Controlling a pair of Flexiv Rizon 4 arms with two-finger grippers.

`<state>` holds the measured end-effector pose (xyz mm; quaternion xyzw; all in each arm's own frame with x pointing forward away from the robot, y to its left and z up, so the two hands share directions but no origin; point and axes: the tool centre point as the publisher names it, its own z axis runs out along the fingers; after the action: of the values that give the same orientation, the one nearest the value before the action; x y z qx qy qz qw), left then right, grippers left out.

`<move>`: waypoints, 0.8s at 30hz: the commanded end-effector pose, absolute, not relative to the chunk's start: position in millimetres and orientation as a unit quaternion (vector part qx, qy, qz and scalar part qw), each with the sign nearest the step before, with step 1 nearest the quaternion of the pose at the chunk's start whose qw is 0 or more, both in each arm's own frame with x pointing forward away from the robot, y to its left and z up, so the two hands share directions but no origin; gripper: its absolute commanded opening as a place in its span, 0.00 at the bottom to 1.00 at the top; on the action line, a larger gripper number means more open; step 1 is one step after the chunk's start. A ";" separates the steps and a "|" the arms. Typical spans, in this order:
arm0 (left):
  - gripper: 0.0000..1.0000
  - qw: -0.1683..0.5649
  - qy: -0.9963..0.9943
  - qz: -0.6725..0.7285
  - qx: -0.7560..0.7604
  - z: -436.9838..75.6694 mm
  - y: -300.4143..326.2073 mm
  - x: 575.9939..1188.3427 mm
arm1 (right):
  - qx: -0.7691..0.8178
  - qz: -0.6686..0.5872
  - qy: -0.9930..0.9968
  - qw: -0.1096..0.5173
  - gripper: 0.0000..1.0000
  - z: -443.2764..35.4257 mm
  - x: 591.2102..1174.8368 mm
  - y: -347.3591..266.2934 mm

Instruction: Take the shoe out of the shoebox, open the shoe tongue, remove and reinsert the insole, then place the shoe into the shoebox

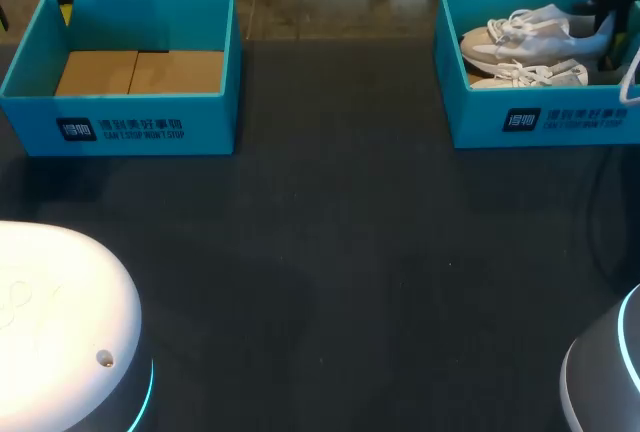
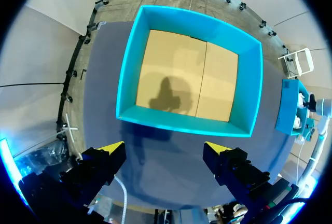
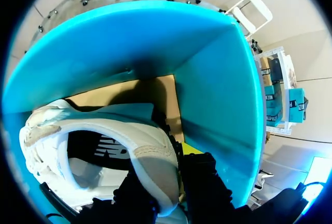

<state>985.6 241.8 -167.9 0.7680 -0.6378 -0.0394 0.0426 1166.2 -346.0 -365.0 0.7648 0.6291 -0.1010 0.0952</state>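
While your left gripper (image 2: 165, 149) hangs wide open above the empty box (image 2: 181, 123), your right gripper (image 3: 170, 175) sits in the other box (image 3: 218, 94), with the heel of the shoe (image 3: 93, 125) pinched between its two fingers.

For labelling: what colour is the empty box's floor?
Tan; floor shows best in left wrist view.

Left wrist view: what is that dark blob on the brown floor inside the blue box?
Left wrist view: a shadow on the empty box's cardboard floor, probably cast by the jaws above. Right wrist view: shade also darkens the other box's wall behind the shoe.
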 end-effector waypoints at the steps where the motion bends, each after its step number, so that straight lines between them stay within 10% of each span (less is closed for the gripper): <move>1: 1.00 0.042 -0.638 -0.039 0.768 -167.4 242.0 985.0 | 0.764 -0.106 0.630 0.091 0.00 -365.5 1172.8 -343.7; 9: 1.00 0.042 -0.638 -0.039 0.768 -167.4 242.0 985.0 | 0.761 -0.103 0.635 0.084 0.02 -369.1 1171.9 -338.0; 15: 1.00 0.042 -0.638 -0.039 0.768 -167.4 242.0 985.0 | 0.762 -0.099 0.635 0.083 0.88 -361.5 1168.6 -339.4; 24: 1.00 0.042 -0.638 -0.039 0.768 -167.4 242.0 985.0 | 0.765 -0.072 0.635 0.086 1.00 -330.6 1165.0 -335.4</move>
<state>985.6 241.8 -167.9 0.7680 -0.6378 -0.0394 0.0426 1173.3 -336.5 -344.5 0.7651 0.6339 -0.0759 0.0839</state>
